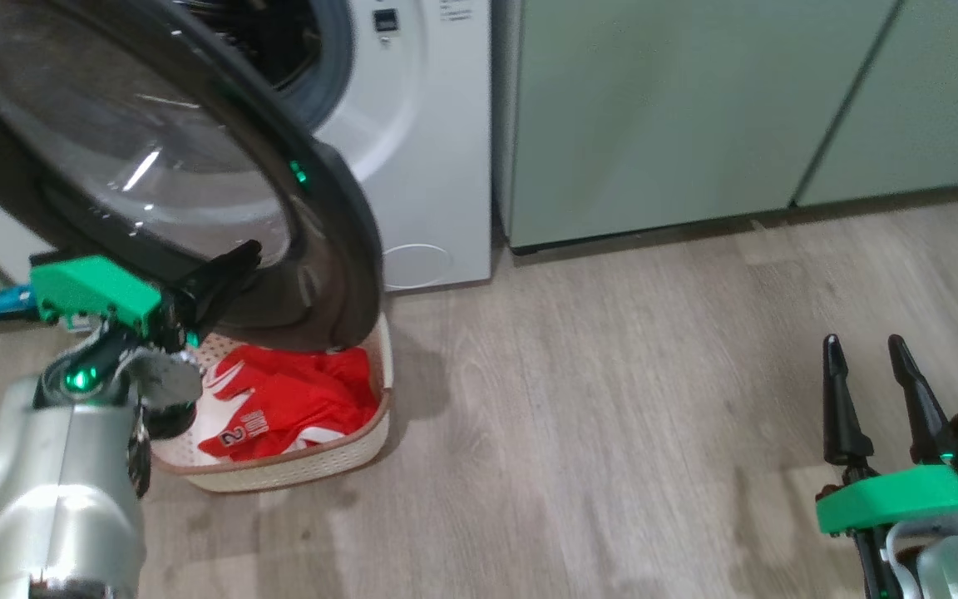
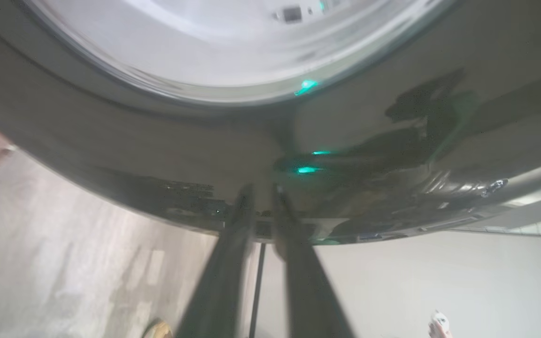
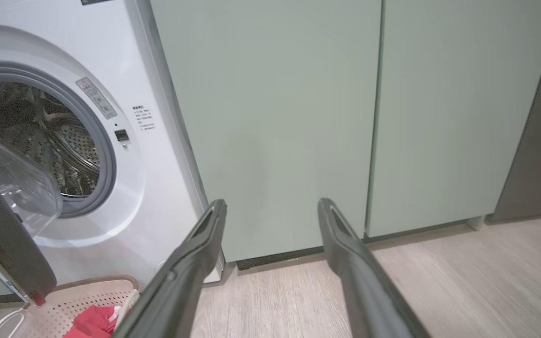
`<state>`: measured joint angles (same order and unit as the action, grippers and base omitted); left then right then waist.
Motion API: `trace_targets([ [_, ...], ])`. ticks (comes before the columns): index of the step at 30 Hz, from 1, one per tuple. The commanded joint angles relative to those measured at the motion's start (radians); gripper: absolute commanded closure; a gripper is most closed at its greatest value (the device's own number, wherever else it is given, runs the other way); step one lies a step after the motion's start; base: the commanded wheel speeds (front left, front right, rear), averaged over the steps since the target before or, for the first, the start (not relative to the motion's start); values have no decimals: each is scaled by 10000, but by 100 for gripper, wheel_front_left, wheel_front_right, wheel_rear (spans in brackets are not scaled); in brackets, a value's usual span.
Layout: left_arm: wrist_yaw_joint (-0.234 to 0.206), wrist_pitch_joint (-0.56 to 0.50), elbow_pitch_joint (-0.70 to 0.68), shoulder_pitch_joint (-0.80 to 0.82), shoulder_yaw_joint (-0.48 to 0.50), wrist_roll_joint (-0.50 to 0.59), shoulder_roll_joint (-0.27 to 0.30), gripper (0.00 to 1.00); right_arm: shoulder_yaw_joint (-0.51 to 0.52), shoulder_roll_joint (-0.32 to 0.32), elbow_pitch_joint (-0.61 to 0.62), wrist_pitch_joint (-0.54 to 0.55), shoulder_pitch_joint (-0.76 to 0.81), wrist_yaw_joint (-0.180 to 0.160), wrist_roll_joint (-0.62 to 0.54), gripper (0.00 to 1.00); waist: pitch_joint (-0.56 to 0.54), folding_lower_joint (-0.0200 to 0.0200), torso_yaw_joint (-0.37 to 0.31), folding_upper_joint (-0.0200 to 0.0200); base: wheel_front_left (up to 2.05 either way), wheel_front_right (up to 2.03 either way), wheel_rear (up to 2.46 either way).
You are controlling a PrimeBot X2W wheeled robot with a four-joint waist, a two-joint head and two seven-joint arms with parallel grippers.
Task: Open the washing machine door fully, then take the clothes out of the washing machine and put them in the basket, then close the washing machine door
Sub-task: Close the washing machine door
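Clothes [image 1: 296, 399] lie in a red heap inside the basket [image 1: 304, 470], which sits on the floor [image 1: 612, 416] right in front of the washing machine [image 1: 421, 166]. As far as I can see into the drum [image 3: 40, 136] from the right wrist view, no red is left in there, so I'd judge the closing of the door to be the step in hand. The washing machine door [image 1: 163, 158] stands swung out from its left side, its free edge hanging just above the back of the basket. The left hand [image 1: 234, 262] has its two fingers pressed together with nothing between them, and their tips [image 2: 247, 202] sit at the glossy black outer rim, low on the door; the blur keeps me from telling whether they touch it or stop just short. So the door lies straight ahead of that hand, and the machine's opening lies beyond it, up and to the right in the head view; a push along the fingers should swing it home. The right hand [image 1: 861, 345] hangs well apart, low over the floor by the green cabinets [image 1: 654, 116], fingers spread wide and empty, so the left arm is clearly the nearer one.
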<state>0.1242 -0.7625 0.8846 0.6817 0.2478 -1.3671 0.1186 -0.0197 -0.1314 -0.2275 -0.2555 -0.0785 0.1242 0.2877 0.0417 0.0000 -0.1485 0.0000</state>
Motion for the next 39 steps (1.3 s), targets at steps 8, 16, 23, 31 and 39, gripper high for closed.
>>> trace_targets([
  [8, 62, 2064, -1813, -1471, -58, 790, 866, 0, 37, 25, 435, -63, -170, 65, 28, 0, -245, 0, 885, 0, 0, 0, 0],
  [16, 64, 5991, -3496, -3084, -1888, 2716, 2016, 0, 96, 105, 440, -63, -34, 65, 18, 0, -337, 0, 1180, 0, 0, 0, 0],
  [23, 64, 10073, -2991, -4009, -4090, 4168, 3014, 0, 255, 234, 457, -63, 130, 65, -18, 0, -489, 0, 1134, 0, 0, 0, 0],
  [31, 65, 10239, -3814, -4747, -2995, 6347, 2602, 0, 361, 377, 520, -63, 371, 65, -64, 0, -480, 0, 1006, 0, 0, 0, 0],
  [39, 65, 10241, -4224, -5440, -2242, 7673, 1952, 0, 321, 415, 418, -63, 575, 65, -130, 0, -552, 0, 885, 0, 0, 0, 0],
])
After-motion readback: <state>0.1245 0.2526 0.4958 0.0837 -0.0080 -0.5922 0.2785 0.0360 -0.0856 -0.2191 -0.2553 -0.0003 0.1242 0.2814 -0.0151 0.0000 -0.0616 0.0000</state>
